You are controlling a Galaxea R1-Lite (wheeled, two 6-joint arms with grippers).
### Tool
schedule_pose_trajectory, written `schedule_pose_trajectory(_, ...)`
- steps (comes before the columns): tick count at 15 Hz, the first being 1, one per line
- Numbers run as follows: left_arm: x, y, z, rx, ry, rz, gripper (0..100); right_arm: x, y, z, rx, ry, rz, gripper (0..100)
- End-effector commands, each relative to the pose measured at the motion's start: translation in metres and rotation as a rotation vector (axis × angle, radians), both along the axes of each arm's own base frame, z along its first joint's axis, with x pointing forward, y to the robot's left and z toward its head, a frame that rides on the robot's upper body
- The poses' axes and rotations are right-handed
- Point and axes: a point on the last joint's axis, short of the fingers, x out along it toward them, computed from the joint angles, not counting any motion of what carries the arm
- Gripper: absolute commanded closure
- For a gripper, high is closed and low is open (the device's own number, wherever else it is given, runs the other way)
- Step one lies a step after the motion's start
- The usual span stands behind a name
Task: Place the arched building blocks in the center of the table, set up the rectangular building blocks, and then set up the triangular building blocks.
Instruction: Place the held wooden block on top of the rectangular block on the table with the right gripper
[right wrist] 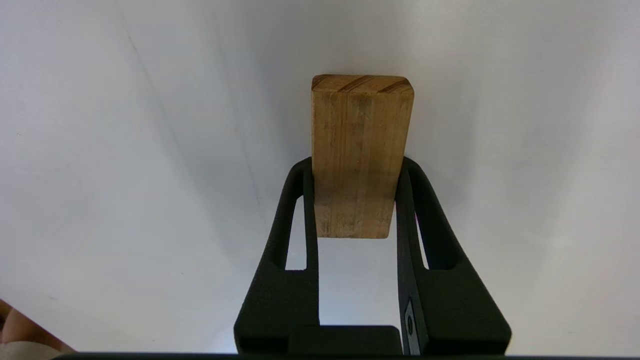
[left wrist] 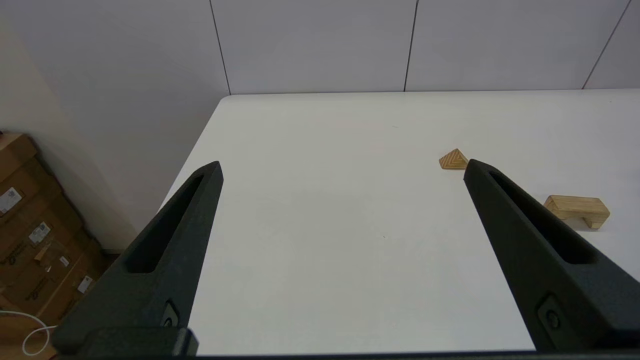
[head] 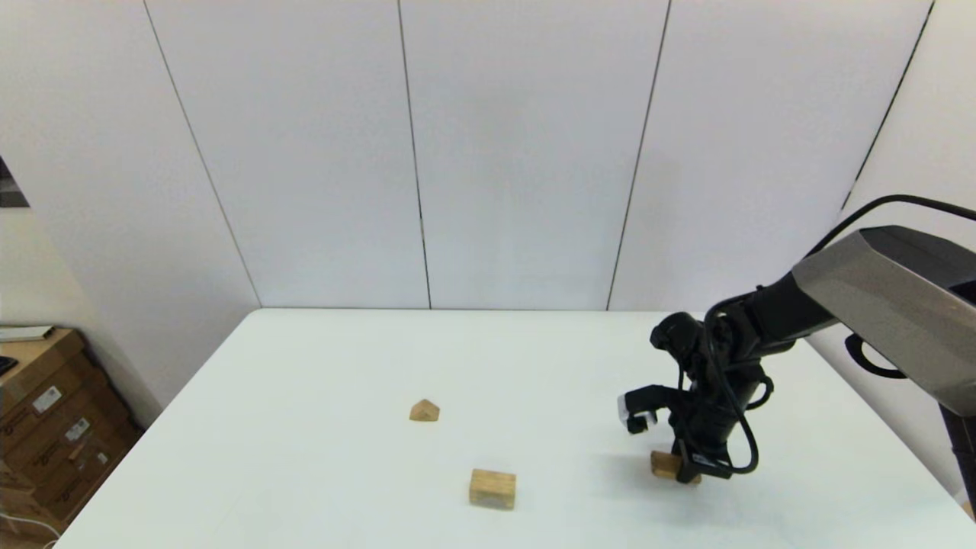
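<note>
My right gripper point(head: 686, 467) points down at the right side of the table point(head: 305, 381), shut on the rectangular building block point(head: 666, 464). The right wrist view shows this thin flat slab point(right wrist: 360, 150) clamped on its long sides between the two fingers point(right wrist: 292, 200); I cannot tell whether it touches the table. The chunky arched building block point(head: 492, 489) lies near the front middle, also seen as the arched block point(left wrist: 577, 210) with its cut-out facing down. Behind it sits the small triangular building block point(head: 424, 411), the peaked prism point(left wrist: 453, 160). My left gripper point(left wrist: 344, 165) hangs open over the table's left part, out of the head view.
Stacked cardboard boxes point(head: 46, 427) stand on the floor beyond the table's left edge, seen as boxes point(left wrist: 30, 225) in the left wrist view. White wall panels run behind the far edge. The right arm reaches in over the table's right edge.
</note>
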Motion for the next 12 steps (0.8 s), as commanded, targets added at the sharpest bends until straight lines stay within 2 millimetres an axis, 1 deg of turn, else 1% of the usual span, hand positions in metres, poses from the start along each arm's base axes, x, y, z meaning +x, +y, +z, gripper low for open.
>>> schedule_pose_trajectory(1, 0.000, 0.000, 0.000, 0.000, 0.001, 0.000, 0, -0.007, 0.018, 0.043, 0.032, -0.109, -0.021, 100)
schedule_pose_trajectory(2, 0.000, 0.000, 0.000, 0.000, 0.001, 0.000, 0, -0.015, 0.028, 0.062, 0.047, -0.150, -0.027, 100)
schedule_pose_trajectory(3, 0.000, 0.000, 0.000, 0.000, 0.001, 0.000, 0, -0.023, 0.037, 0.074, 0.060, -0.173, -0.030, 100)
schedule_pose_trajectory(6, 0.000, 0.000, 0.000, 0.000, 0.001, 0.000, 0, -0.046, 0.072, 0.100, 0.083, -0.238, 0.021, 100)
schedule_pose_trajectory(7, 0.000, 0.000, 0.000, 0.000, 0.001, 0.000, 0, -0.053, 0.087, 0.106, 0.079, -0.257, 0.046, 100)
schedule_pose_trajectory(8, 0.000, 0.000, 0.000, 0.000, 0.001, 0.000, 0, -0.061, 0.107, 0.110, 0.077, -0.264, 0.062, 100)
schedule_pose_trajectory(9, 0.000, 0.000, 0.000, 0.000, 0.001, 0.000, 0, -0.067, 0.124, 0.112, 0.079, -0.261, 0.065, 100)
schedule_pose_trajectory(12, 0.000, 0.000, 0.000, 0.000, 0.001, 0.000, 0, -0.081, 0.167, 0.113, 0.079, -0.228, 0.036, 100)
